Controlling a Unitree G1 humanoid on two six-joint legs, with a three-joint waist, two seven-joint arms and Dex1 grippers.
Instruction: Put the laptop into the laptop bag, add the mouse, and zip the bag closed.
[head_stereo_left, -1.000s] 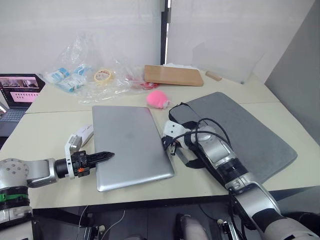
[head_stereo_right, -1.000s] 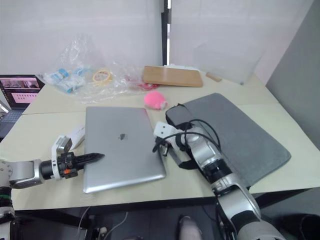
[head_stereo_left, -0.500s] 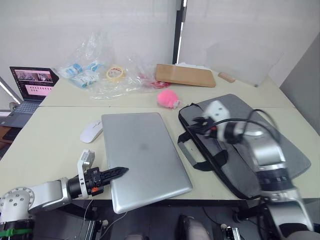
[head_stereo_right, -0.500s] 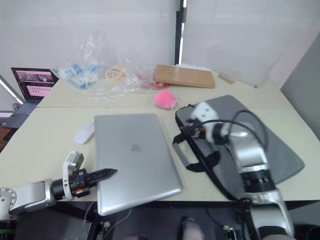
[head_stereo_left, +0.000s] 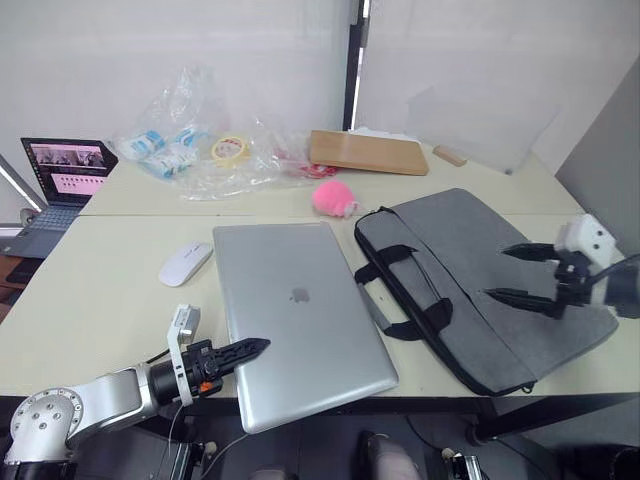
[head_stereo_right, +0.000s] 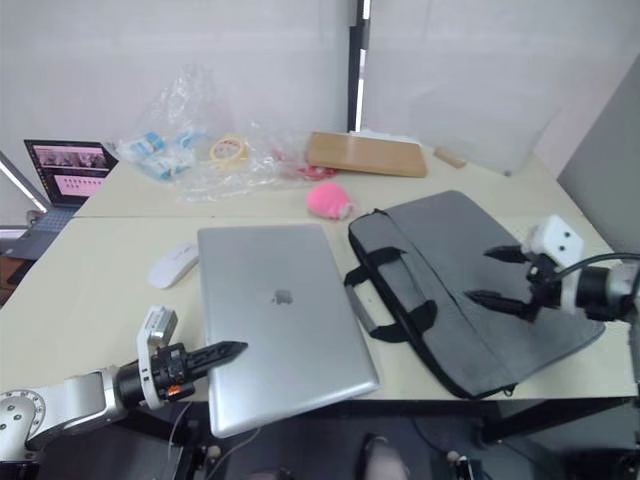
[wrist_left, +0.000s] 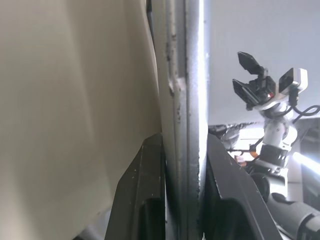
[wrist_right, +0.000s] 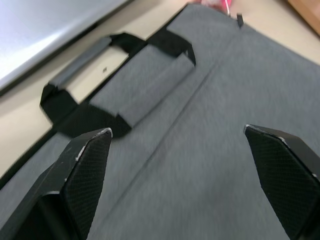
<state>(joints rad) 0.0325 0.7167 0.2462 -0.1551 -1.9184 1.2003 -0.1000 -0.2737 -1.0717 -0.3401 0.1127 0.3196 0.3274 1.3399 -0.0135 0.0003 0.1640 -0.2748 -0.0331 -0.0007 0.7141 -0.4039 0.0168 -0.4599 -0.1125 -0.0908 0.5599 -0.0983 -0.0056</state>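
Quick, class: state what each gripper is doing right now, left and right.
Left gripper: jaws closed on the edge of the laptop.
Right gripper: jaws open, holding nothing, above the laptop bag.

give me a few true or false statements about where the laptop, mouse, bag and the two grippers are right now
1. The large silver-grey metal laptop lies closed on the table, outside the grey fabric laptop bag. True.
2. The small white oval mouse sits on top of the bag. False: it rests on the table beside the laptop's left edge.
3. The right gripper hangs open over the bag. True.
4. The left gripper is empty. False: its fingers straddle the laptop's edge.
5. The fluffy pink ball is inside the bag. False: it sits on the table beyond it.
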